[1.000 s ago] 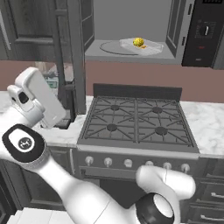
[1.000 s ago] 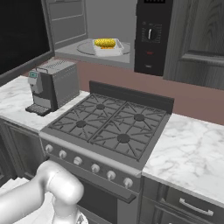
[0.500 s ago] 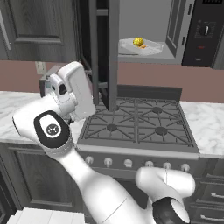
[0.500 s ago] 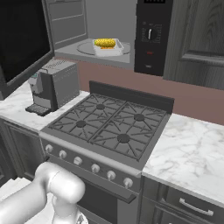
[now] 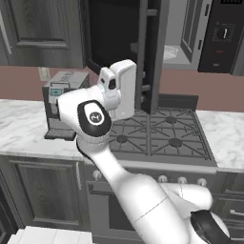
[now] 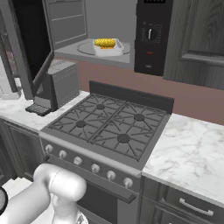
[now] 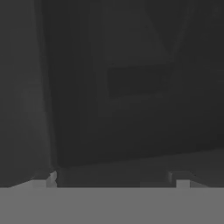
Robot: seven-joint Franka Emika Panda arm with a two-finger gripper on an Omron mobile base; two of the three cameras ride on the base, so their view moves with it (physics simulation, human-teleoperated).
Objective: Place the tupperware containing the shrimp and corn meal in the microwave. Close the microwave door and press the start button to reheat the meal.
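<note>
The tupperware (image 6: 108, 47) sits on the round turntable (image 6: 85, 48) inside the microwave (image 6: 100, 26), holding yellow corn and an orange shrimp piece (image 6: 105, 42). The microwave door (image 5: 148, 52) stands partly swung in, its edge facing the left base view and hiding most of the cavity. In the right base view the microwave door (image 6: 27, 43) hangs at the left of the opening. My white hand (image 5: 120, 88) is against the door's outer face. My gripper (image 7: 116, 178) is open with nothing between its fingertips (image 7: 52, 177), and dark door glass is close ahead. The control panel (image 6: 151, 35) with its dial is right of the cavity.
A grey coffee machine (image 5: 61, 102) stands on the marble counter (image 6: 192, 153) left of the gas stove (image 6: 111, 127), just below the door. Dark cabinet doors (image 5: 40, 31) flank the microwave. My arm crosses in front of the stove's left side.
The microwave door has swung from wide open toward the cavity. My hand moved right and up with it, staying against its outer face. The gripper stayed open.
</note>
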